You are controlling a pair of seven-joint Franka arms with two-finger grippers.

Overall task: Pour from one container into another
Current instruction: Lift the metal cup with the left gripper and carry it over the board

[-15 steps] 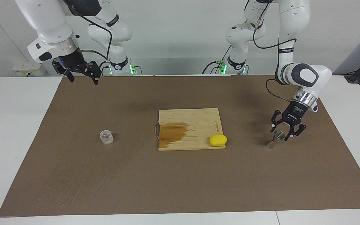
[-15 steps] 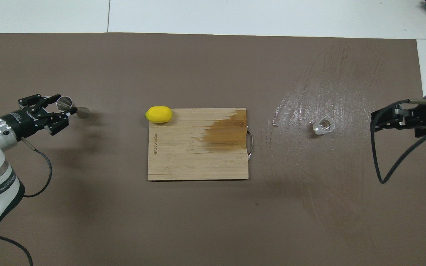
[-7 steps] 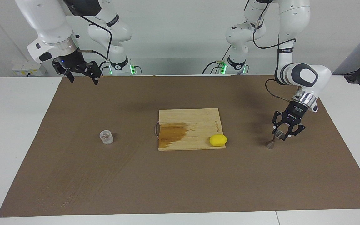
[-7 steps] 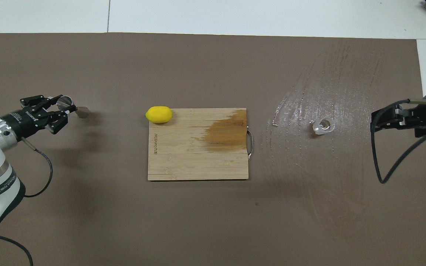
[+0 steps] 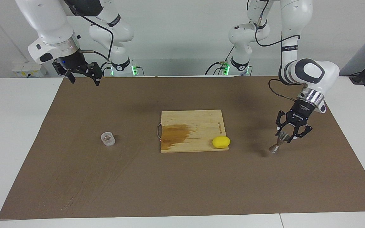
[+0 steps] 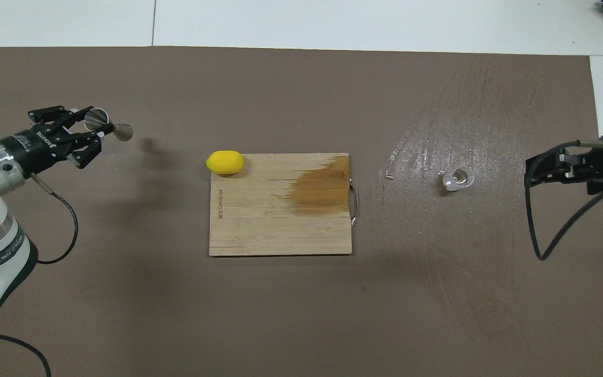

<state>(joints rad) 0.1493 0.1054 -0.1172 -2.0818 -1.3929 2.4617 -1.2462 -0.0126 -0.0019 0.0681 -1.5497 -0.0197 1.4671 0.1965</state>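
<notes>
on the brown mat of the bench, my left gripper (image 5: 284,135) has its jaws clamped on the tilted jigger (image 5: 278,142), which i should level while carrying toward the glass cup (image 5: 108,138) at the right arm's end, my right gripper (image 5: 82,73) waiting.

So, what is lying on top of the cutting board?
Only a lemon at one corner of the board, plus a dark stain. Nothing covers the rest.

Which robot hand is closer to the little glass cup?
Right. The right hand hangs above the mat's edge at the glass cup's end; the left hand holds the jigger at the other end.
</notes>
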